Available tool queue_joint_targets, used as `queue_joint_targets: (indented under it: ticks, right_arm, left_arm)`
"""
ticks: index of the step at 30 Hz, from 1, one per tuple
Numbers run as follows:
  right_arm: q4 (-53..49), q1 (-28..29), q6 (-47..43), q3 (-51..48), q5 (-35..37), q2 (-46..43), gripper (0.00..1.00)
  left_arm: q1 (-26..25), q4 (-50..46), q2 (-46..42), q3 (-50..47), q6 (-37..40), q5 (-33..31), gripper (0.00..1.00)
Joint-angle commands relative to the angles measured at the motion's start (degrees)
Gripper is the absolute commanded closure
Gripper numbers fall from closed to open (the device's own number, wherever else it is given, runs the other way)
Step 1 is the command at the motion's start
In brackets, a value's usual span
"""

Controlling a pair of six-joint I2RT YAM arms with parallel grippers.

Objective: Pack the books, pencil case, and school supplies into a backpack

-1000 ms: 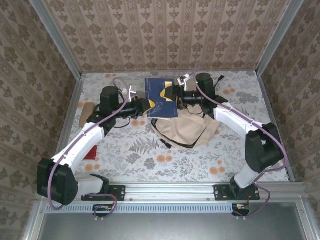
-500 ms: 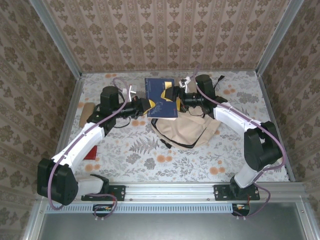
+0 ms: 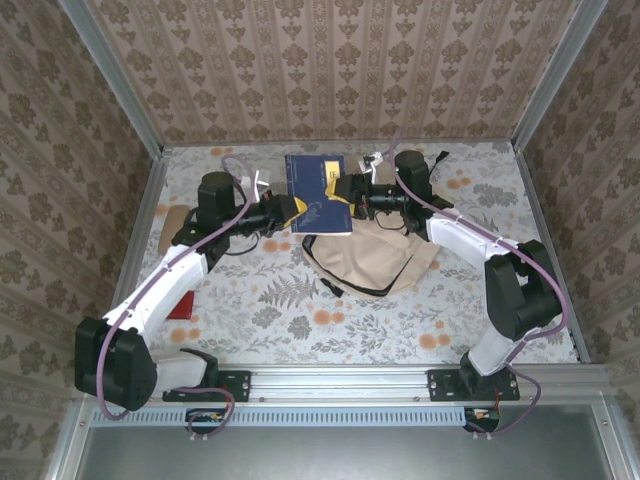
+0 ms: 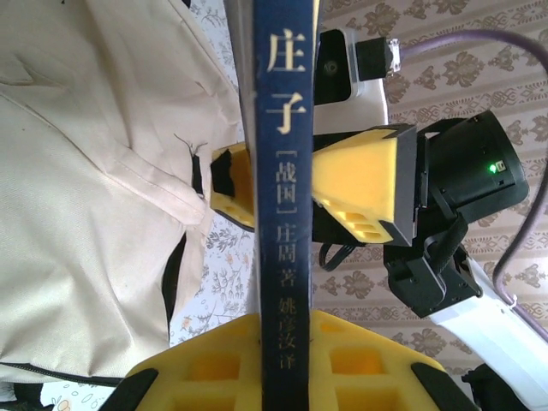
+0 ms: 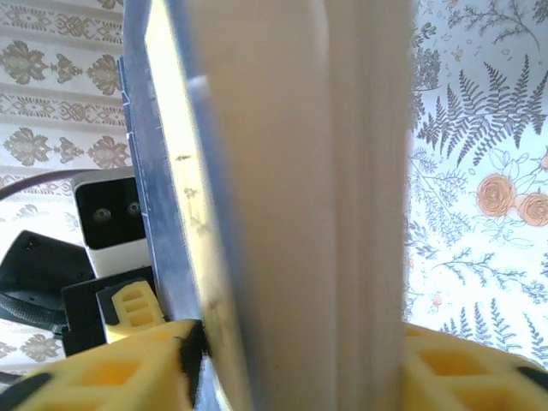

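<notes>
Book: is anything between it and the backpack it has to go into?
Nothing visible does. The book is held roughly flat just above the backpack's far edge, with bare fabric beneath it. Whether the opening gapes there is unclear.

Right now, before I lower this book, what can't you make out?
Right gripper grip: left wrist view, the book hides the contact; right wrist view blurred.
Backpack opening: top view, book and right gripper overlap its far edge.
Red item: top view, left arm covers part; too small.

navy book (image 3: 312, 178) | between left gripper (image 3: 293, 209) and right gripper (image 3: 339, 190) | above beige backpack (image 3: 375, 260)
</notes>
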Motion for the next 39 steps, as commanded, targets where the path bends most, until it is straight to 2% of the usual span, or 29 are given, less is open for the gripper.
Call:
queue_joint_targets:
  ticks: [1,5,9,11,12,17,20,24,27,33,36,38,39]
  right_arm:
    - [3.56,0.3,2.62,-1.3,0.17,-3.26,0.58]
    - [5.42,0.28,3.8,-2.59,2.94,-4.52,0.76]
    - [5.81,0.59,4.81,-3.95,6.96,-5.84,0.88]
    - [6.96,1.12,5.92,-5.4,10.55,-7.03,0.9]
    - [7.26,1.45,6.4,-5.84,12.07,-7.44,0.9]
    - [10.43,3.32,8.47,-7.96,19.18,-8.05,0.91]
    - [12.41,3.78,10.32,-9.07,21.38,-7.26,0.91]
    - [14.66,4.01,11.98,-10.56,23.64,-6.9,0.91]
    - [15.53,5.0,12.63,-10.79,23.71,-5.86,0.91]
    - [16.97,6.69,13.38,-11.95,23.36,-4.55,0.9]
    - [16.49,6.69,12.89,-12.34,22.65,-5.08,0.9]
    - [14.65,6.61,11.67,-12.37,22.13,-5.44,0.87]
    - [12.9,6.6,10.36,-12.17,21.73,-5.78,0.82]
  left_arm:
    - [0.59,1.6,-0.94,-0.34,0.88,0.34,0.92]
    - [0.95,1.47,-0.97,-0.67,0.69,0.37,0.89]
    - [0.6,2.93,-1.77,-2.39,-1.54,-2.44,0.69]
    - [-0.38,5.64,-3.03,-4.41,-4.66,-6.2,0.57]
    - [-1.14,6.84,-3.82,-5.25,-5.48,-8.08,0.55]
    - [-7.4,13.02,-6.52,-10.02,-10.66,-21.68,0.49]
    - [-9.4,21.08,-6.64,-14.0,-15.38,-26.12,0.49]
    - [-11.01,24.19,-7.21,-16.07,-17.23,-30.4,0.51]
    - [-11.51,24.41,-6.53,-15.93,-17.25,-31.24,0.56]
    - [-10.64,23.87,-5.16,-15.93,-16.74,-31.75,0.74]
    - [-10.1,23.62,-4.79,-16.42,-17.06,-31.89,0.8]
    - [-9.69,23.5,-4.62,-16.86,-17.17,-31.84,0.88]
    - [-9.49,23.27,-4.62,-16.97,-17.18,-31.84,0.92]
